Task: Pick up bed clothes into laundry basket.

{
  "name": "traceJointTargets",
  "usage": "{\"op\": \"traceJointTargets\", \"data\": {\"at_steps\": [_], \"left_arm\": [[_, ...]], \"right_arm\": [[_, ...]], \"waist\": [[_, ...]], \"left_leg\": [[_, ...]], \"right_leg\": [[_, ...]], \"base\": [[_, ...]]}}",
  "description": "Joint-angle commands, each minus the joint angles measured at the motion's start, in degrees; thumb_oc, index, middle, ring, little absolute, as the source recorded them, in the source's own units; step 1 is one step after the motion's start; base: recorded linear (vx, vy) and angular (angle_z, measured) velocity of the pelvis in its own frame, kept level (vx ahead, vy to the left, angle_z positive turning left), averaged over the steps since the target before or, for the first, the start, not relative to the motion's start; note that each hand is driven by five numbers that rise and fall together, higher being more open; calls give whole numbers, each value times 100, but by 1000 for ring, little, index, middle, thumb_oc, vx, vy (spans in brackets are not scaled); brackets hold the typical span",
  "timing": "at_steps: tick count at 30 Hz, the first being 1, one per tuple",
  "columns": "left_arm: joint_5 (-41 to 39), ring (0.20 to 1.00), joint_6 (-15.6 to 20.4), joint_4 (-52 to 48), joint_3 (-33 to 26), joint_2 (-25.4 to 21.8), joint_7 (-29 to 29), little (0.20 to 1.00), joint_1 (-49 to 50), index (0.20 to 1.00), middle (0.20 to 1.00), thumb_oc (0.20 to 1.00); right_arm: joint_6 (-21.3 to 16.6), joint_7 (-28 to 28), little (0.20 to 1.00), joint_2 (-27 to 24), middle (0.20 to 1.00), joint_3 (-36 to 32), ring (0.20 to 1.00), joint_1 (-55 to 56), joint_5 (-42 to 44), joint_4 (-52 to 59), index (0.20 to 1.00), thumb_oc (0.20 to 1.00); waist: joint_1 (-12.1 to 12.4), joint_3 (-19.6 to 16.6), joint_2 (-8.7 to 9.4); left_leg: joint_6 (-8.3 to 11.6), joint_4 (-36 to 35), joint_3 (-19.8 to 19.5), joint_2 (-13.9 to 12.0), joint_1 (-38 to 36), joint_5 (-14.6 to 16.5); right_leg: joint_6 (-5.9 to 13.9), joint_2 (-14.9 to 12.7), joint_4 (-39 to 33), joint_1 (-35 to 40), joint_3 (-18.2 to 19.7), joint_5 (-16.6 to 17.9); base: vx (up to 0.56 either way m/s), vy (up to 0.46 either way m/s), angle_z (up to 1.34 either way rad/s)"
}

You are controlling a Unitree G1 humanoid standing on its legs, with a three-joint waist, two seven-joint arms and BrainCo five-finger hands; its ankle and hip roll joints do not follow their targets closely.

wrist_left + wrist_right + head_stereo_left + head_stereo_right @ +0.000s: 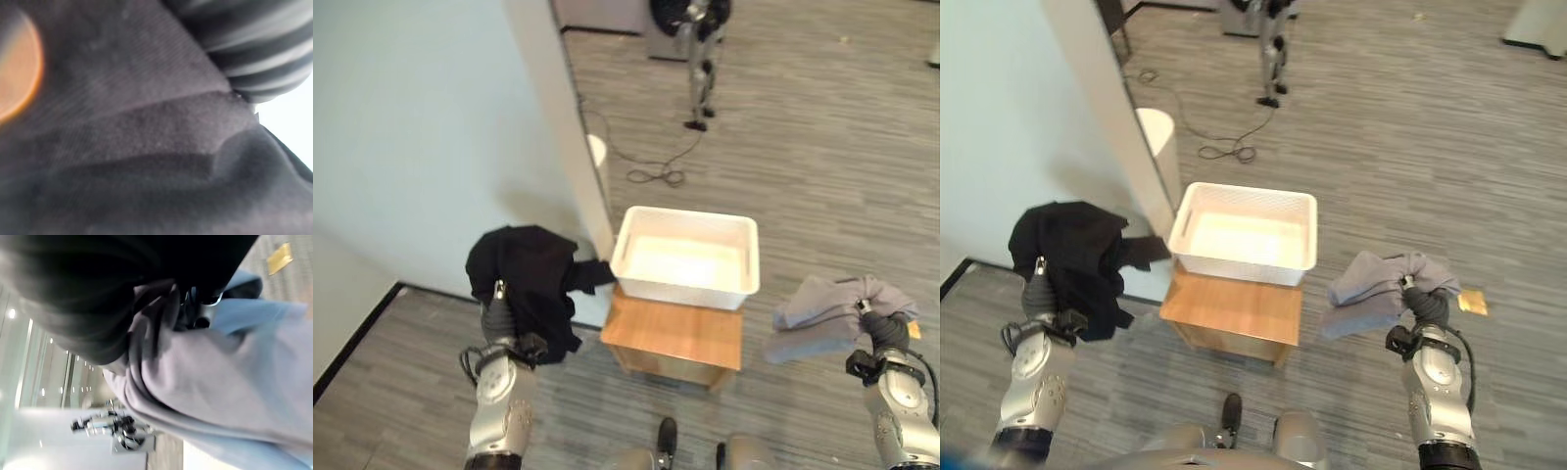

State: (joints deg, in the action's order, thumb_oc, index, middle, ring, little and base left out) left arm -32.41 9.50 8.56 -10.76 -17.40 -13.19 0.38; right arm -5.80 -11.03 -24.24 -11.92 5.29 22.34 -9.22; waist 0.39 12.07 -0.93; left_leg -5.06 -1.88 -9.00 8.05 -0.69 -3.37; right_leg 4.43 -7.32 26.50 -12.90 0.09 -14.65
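A black garment (524,274) hangs bunched over my raised left hand (498,315), to the left of the white laundry basket (681,290); one end of it reaches toward the basket's near left corner. In the left wrist view the black cloth (146,147) lies right against the hand's cover. To the right of the basket, my right hand (884,333) is shut on a grey garment (827,308) and holds it off the floor. Its fingers (195,308) pinch the folds of this grey cloth (220,382). The basket looks empty.
The basket stands on a small wooden table (675,338) straight ahead. A tall pale blue surface (431,127) borders the left side, with a white round bin (597,152) behind its edge. Farther off are a floor cable (651,168) and another humanoid robot (700,59). A yellow scrap (1472,302) lies on the floor.
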Motion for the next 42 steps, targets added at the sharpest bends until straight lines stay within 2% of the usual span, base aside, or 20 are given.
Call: {"op": "traceJointTargets", "data": {"at_steps": [1, 2, 3, 5, 6, 8, 9, 11, 13, 28, 33, 35, 38, 40, 42], "left_arm": [[305, 200, 455, -604, -278, -461, -31, 200, 232, 200, 200, 200], [388, 200, 361, -639, -115, -499, 54, 200, 238, 200, 200, 200], [248, 200, 340, -696, -205, -394, 130, 200, 330, 200, 200, 200], [1, 200, 455, -669, -191, -173, 127, 200, 406, 200, 200, 200], [-22, 200, 399, -642, -10, -99, 262, 200, 533, 200, 200, 200], [-20, 200, 399, -643, -12, -81, 263, 200, 534, 200, 200, 200], [-53, 200, 307, -581, 332, -90, 356, 200, 665, 200, 200, 200], [-113, 200, 286, -561, 411, -78, 371, 200, 677, 200, 200, 200], [-134, 200, 257, -529, 598, -144, 414, 200, 758, 200, 200, 200], [-293, 200, 284, -446, 746, -397, 399, 200, 729, 200, 200, 200], [-334, 200, 276, -441, 850, -402, 412, 200, 702, 200, 200, 200], [-383, 200, 288, -466, 903, -446, 388, 200, 641, 200, 200, 200], [-395, 200, 286, -461, 910, -473, 384, 200, 613, 200, 200, 200], [-434, 200, 290, -468, 949, -518, 377, 200, 545, 200, 200, 200], [-449, 200, 298, -461, 946, -523, 365, 200, 528, 200, 200, 200]], "right_arm": [[-632, -516, 200, -720, 200, -839, 200, -672, -369, -120, 200, 200], [-454, -505, 200, -893, 200, -867, 200, -697, -462, -155, 200, 200], [-356, -203, 200, -844, 200, -922, 200, -528, -319, 293, 200, 200], [-563, -261, 200, -1018, 200, -1015, 200, -682, -139, 223, 200, 200], [-558, -249, 200, -1539, 200, -978, 200, -985, -140, 102, 200, 200], [-571, -242, 200, -1569, 200, -967, 200, -1003, -126, 72, 200, 200], [-499, -44, 200, -2350, 200, -580, 200, -1531, 79, -372, 200, 200], [-479, -13, 200, -2560, 200, -375, 200, -1738, 129, -569, 200, 200], [-426, 149, 200, -3009, 200, 219, 200, -2406, 237, -958, 200, 200], [-226, 359, 200, -2973, 200, 1600, 200, -3642, 279, -1615, 200, 200], [-143, 399, 200, -2706, 200, 1969, 200, -3937, 278, -1888, 200, 200], [-80, 486, 200, -2368, 200, 2285, 200, -4066, 307, -2086, 200, 200], [-22, 509, 200, -2337, 200, 2433, 200, -4161, 228, -2158, 200, 200], [190, 584, 200, -2115, 200, 3045, 200, -4514, -385, -2394, 200, 200], [211, 592, 200, -2043, 200, 3153, 200, -4600, -431, -2447, 200, 200]], "waist": [[-4, 23, 258], [8, 1, 317], [72, -43, 383], [172, -170, 463], [281, -278, 525], [260, -271, 507], [411, -344, 601], [421, -342, 614], [502, -331, 674], [745, -234, 729], [830, -154, 754], [917, -40, 762], [928, -9, 767], [1041, 163, 753], [1050, 195, 749]], "left_leg": [[449, 85, -15, -524, -80, 333], [472, 315, -140, -450, 16, 424], [489, 303, -207, -458, 42, 423], [516, 169, -282, -507, 26, 369], [567, 73, -325, -557, 19, 321], [568, 61, -342, -560, 6, 316], [641, -32, -445, -589, -3, 247], [660, -67, -483, -603, -15, 219], [700, -117, -541, -619, -30, 167], [758, -217, -743, -626, 18, 103], [744, -208, -749, -614, 74, 99], [739, -185, -780, -599, 167, 72], [743, -185, -787, -599, 214, 55], [756, -199, -847, -587, 375, -16], [757, -199, -865, -586, 422, -33]], "right_leg": [[235, 307, -1950, 537, 196, 1376], [241, 303, -2072, 757, 376, 1331], [199, 287, -2211, 882, 377, 1288], [153, 266, -2446, 1092, 257, 1353], [160, 271, -2644, 1261, 113, 1359], [159, 272, -2676, 1289, 94, 1372], [136, 309, -2870, 1482, -69, 1367], [129, 319, -2899, 1529, -124, 1367], [102, 359, -2943, 1611, -204, 1349], [76, 404, -2990, 1668, -464, 1299], [75, 422, -3021, 1635, -453, 1318], [66, 428, -3017, 1561, -462, 1340], [64, 430, -3017, 1520, -472, 1351], [57, 466, -3062, 1368, -515, 1421], [53, 471, -3075, 1327, -528, 1435]], "base": [[188, -169, 95], [70, -76, 100], [128, -121, 100], [176, -154, 31], [146, -125, 7], [72, -73, 21], [57, -94, 42], [35, -67, 53], [3, -33, 34], [1, -6, 9], [-11, 1, -2], [-56, -4, -1], [-44, -5, -1], [-83, -15, -1], [-47, -2, -2]]}}
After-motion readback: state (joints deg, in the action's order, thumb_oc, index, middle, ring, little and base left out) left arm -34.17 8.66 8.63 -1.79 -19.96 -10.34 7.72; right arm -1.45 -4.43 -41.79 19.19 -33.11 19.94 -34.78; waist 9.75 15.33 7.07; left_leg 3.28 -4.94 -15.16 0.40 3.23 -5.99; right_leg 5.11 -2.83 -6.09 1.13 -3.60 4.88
